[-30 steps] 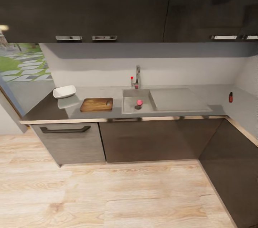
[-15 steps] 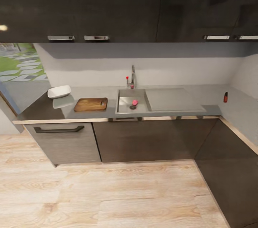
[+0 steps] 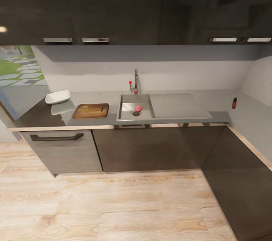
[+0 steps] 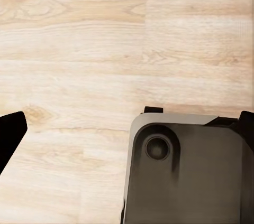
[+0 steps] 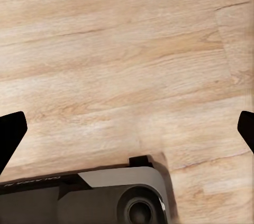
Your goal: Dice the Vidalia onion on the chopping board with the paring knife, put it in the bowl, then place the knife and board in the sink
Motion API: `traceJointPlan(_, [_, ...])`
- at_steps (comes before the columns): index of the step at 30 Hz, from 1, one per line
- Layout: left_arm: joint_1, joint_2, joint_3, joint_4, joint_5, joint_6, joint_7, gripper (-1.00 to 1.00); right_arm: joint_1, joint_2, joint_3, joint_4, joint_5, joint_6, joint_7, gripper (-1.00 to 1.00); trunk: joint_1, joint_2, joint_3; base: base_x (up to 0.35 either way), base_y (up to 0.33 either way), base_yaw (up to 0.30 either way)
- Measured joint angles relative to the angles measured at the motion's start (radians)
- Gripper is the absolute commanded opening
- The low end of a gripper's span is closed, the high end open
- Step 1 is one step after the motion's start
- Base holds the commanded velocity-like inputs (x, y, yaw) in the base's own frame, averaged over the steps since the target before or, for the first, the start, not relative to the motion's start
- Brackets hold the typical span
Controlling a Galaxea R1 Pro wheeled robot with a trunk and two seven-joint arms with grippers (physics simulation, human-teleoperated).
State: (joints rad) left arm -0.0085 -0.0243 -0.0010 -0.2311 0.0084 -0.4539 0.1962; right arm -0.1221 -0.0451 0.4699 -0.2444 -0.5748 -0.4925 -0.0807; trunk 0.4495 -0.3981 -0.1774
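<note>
The steel sink (image 3: 126, 101) is set in the grey countertop (image 3: 170, 117), with a chrome tap (image 3: 135, 81) behind it. A small pinkish round thing, the onion (image 3: 138, 108), lies in the basin beside the dark drain (image 3: 135, 113). Left of the sink lies the brown chopping board (image 3: 91, 110). The paring knife is too small to make out at this distance. The white bowl (image 3: 57, 97) stands at the counter's far left. My left gripper (image 4: 127, 129) and my right gripper (image 5: 127, 131) hang open over the wooden floor, far from the counter, holding nothing.
Dark cabinets (image 3: 151, 146) run under the counter and turn a corner along the right side. Dark wall cupboards (image 3: 132, 2) hang above. A small red and black object (image 3: 234, 103) stands at the counter's right end. Light wooden floor (image 3: 113, 203) lies between me and the cabinets. My base (image 4: 185, 176) sits below the grippers.
The whole head picture has slid left, so the camera has moved. Sink, board, bowl and onion keep their places relative to each other.
</note>
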Motion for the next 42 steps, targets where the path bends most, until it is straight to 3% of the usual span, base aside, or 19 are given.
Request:
traceJointPlan(35, [-0.002, -0.010, 0.003, -0.026, -0.003, 0.010, 0.004, 1.00, 0.000, -0.002, 0.000, 0.000, 0.000, 0.000, 0.000, 1.00, 0.000, 0.000, 0.000, 0.029, -0.027, 0.034])
traceJointPlan(37, [-0.025, -0.042, 0.002, -0.124, -0.010, 0.117, 0.008, 1.00, 0.000, -0.005, -0.001, 0.000, -0.001, -0.001, 0.000, 1.00, 0.000, 0.000, 0.000, 0.000, 0.000, 0.000])
traceJointPlan(39, [-0.034, -0.048, 0.002, -0.164, -0.010, 0.176, 0.008, 1.00, 0.000, -0.006, -0.001, 0.000, -0.001, -0.001, 0.000, 1.00, 0.000, 0.000, 0.000, 0.000, 0.000, 0.000])
traceJointPlan(42, [-0.061, -0.063, 0.002, -0.271, -0.009, 0.344, 0.006, 1.00, 0.000, -0.005, -0.001, 0.000, -0.001, -0.001, 0.000, 1.00, 0.000, 0.000, 0.000, 0.000, 0.000, 0.000])
